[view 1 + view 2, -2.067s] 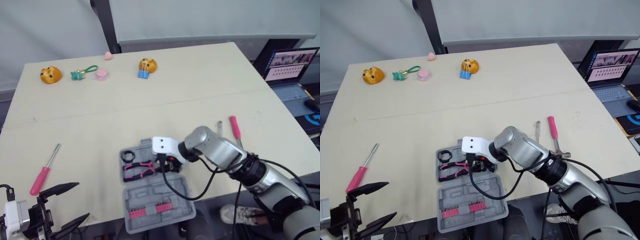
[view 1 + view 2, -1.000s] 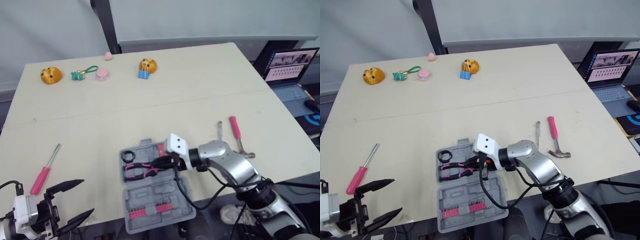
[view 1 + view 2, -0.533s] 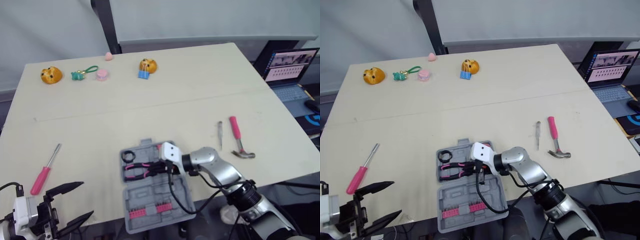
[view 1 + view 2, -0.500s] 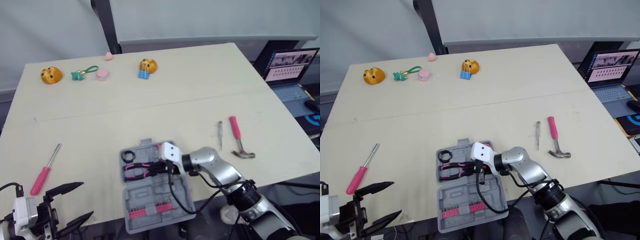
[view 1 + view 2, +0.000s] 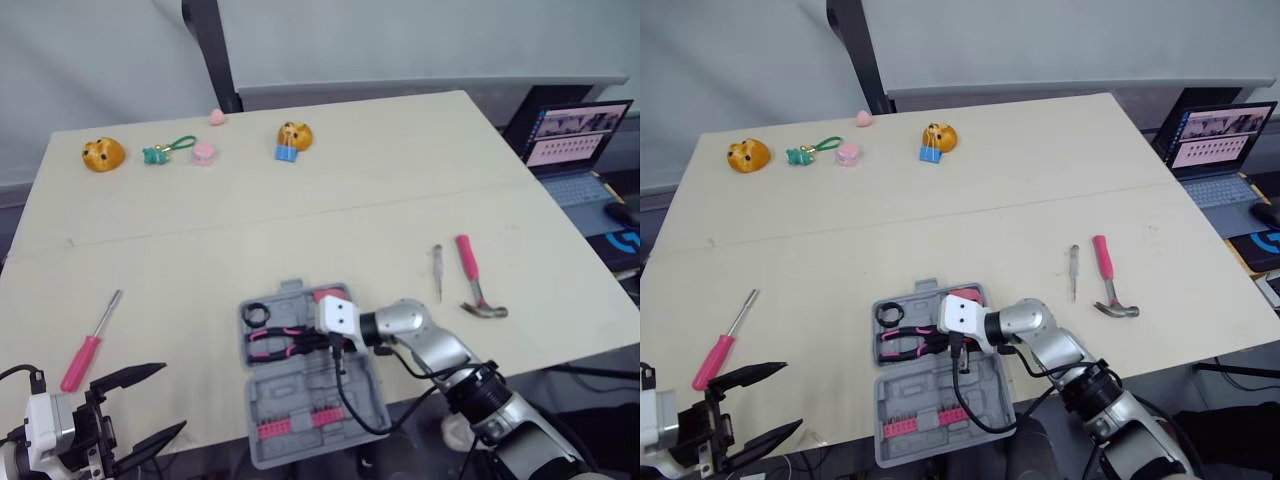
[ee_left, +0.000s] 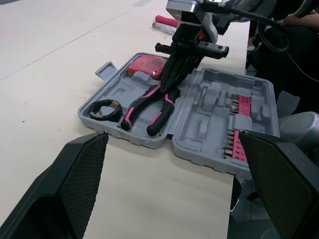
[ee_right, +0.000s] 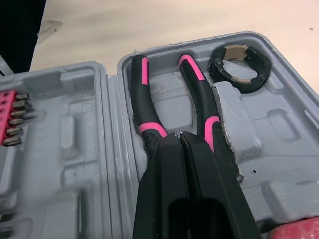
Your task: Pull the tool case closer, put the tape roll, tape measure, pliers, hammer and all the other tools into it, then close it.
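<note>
**Open tool case, right gripper on pliers**

The grey moulded plastic tool case [image 5: 290, 385] lies open and flat at the near edge of the pale wooden table [image 5: 350, 200], directly in front of the robot. The far half is the tray. The near half is the lid, in which rows of bits in pink holders [image 6: 244, 107] are seated.

Three tools are held in the tray. The black tape roll [image 7: 219, 69] is seated in the corner recess towards the robot's left. The pliers with black and pink handles [image 7: 141, 99] lie just beside it, handles pointing to the left. The red square tape measure [image 6: 146, 65] is seated at the far right of the tray.

The right gripper [image 7: 178, 138] is lowered into the tray. Its two black fingers are pressed together, with the tips resting at the joint of the pliers; nothing is seen between them.

The left gripper [image 5: 168, 402] is held low, off the near left corner of the table, with its fingers spread wide and nothing between them.

Outside the case, the pink-handled claw hammer [image 5: 468, 265] lies to the right, well apart from it. A thin grey metal tool [image 5: 438, 270] lies just beside the hammer. A pink-handled screwdriver [image 5: 85, 352] lies on the left of the table, near the left gripper.
</note>
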Controlling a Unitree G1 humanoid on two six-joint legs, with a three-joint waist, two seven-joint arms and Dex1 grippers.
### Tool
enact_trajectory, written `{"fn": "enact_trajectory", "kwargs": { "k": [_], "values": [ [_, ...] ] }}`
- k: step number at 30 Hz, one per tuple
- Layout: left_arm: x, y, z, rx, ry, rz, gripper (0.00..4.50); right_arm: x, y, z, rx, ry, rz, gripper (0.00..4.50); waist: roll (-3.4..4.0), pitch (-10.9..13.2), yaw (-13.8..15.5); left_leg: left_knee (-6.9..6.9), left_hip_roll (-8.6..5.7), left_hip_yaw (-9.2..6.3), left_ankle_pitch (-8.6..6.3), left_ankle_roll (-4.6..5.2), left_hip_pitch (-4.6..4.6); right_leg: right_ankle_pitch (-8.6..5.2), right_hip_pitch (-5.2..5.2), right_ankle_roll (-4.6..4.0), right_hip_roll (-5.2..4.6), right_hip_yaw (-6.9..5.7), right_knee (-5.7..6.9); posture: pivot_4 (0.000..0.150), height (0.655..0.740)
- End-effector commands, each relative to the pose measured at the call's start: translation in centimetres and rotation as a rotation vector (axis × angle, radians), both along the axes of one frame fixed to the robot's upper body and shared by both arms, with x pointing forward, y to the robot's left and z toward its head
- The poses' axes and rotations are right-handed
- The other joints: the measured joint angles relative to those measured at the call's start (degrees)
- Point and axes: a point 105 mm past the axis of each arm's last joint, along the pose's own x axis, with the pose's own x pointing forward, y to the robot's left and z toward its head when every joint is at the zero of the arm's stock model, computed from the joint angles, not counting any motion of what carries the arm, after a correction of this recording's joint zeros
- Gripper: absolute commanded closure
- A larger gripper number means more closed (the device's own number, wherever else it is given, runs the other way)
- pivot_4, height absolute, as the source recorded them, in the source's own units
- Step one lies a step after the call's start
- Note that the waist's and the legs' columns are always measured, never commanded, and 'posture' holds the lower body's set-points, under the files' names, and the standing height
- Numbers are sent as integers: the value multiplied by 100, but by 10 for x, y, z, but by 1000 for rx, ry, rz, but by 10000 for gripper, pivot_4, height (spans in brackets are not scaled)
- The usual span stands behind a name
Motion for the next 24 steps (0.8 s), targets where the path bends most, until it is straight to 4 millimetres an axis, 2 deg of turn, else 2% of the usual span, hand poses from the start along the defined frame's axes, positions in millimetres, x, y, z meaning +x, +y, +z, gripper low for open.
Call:
{"fn": "enact_trajectory", "kwargs": {
  "k": [1,3,6,17,21,23,24],
  "values": [
    [-2,-2,2,6,-17,-6,0,-2,-23,-51,-207,59,-56,44074,-2,-23,-3,-1,1,0,0,0,2,-1,2,-1,0,0,0,1500,7155],
    [-2,-2,2,5,-18,-7,0,-3,-23,-55,-228,51,-52,44074,1,-33,-3,-9,2,0,-1,-2,20,-3,14,-6,1,-1,-1,1500,7155],
    [-2,-2,2,4,-18,-7,0,-3,-25,-60,-255,51,-50,44074,26,-53,-3,-30,11,0,-11,-7,94,-9,84,-16,3,-9,-21,1500,7155],
    [-1,-4,1,-4,-15,-11,0,0,-31,-66,-280,73,-82,44074,28,-92,-3,-28,25,-4,-19,-16,101,-14,88,-25,4,-11,-33,1500,7155],
    [1,-5,1,-6,-12,-12,0,10,-19,-45,-167,82,-138,44074,31,-93,-2,-28,32,-3,-21,-19,102,-17,87,-30,4,-12,-37,1500,7155],
    [4,-7,4,-8,-12,-17,0,11,-15,-24,-95,77,-134,44074,36,-90,13,-26,36,-3,-22,-21,100,-18,85,-33,4,-12,-34,1500,7155],
    [8,-9,7,-17,-14,-23,0,13,-12,-8,-43,77,-145,44074,41,-87,17,-25,36,-4,-22,-21,96,-19,82,-34,4,-14,-34,1500,7155]
  ]
}}
